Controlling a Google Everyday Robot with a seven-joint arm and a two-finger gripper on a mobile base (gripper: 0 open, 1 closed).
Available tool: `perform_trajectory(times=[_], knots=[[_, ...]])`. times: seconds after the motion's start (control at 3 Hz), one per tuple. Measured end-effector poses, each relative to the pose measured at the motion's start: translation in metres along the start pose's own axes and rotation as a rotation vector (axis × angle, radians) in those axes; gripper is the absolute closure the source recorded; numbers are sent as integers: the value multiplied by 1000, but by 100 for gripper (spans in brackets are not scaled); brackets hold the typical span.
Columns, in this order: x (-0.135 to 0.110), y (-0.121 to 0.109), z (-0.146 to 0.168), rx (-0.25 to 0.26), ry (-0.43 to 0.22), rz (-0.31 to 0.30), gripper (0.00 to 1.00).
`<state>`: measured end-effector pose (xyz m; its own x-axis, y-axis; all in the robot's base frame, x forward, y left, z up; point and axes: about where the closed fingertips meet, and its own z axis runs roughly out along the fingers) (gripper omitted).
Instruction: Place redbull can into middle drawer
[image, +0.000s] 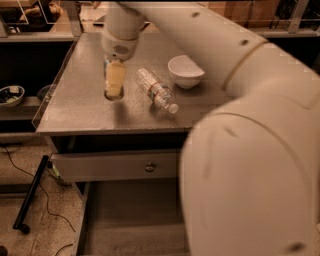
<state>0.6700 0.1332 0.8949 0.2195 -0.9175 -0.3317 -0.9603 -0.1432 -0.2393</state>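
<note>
My gripper (114, 80) points down at a slant over the left part of the grey countertop (75, 110), its tip just above the surface. It holds the redbull can. The middle drawer (131, 220) stands pulled out at the bottom of the view, its grey floor bare, well below and in front of the gripper. My own white arm fills the right side and hides the drawer's right part.
A clear plastic bottle (156, 91) lies on its side just right of the gripper. A white bowl (185, 71) stands behind it. A closed drawer front with a brass knob (150, 166) sits under the countertop. A black pole (31, 194) and cables lie on the floor at left.
</note>
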Motion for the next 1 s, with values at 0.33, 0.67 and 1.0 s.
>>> perform_trajectory(times=[0.33,0.67,1.0], knots=[[32,21,-28,56,-74,75,100],[62,34,-42,104,-131,136,100],[91,48,-54,153,-184,195,100]])
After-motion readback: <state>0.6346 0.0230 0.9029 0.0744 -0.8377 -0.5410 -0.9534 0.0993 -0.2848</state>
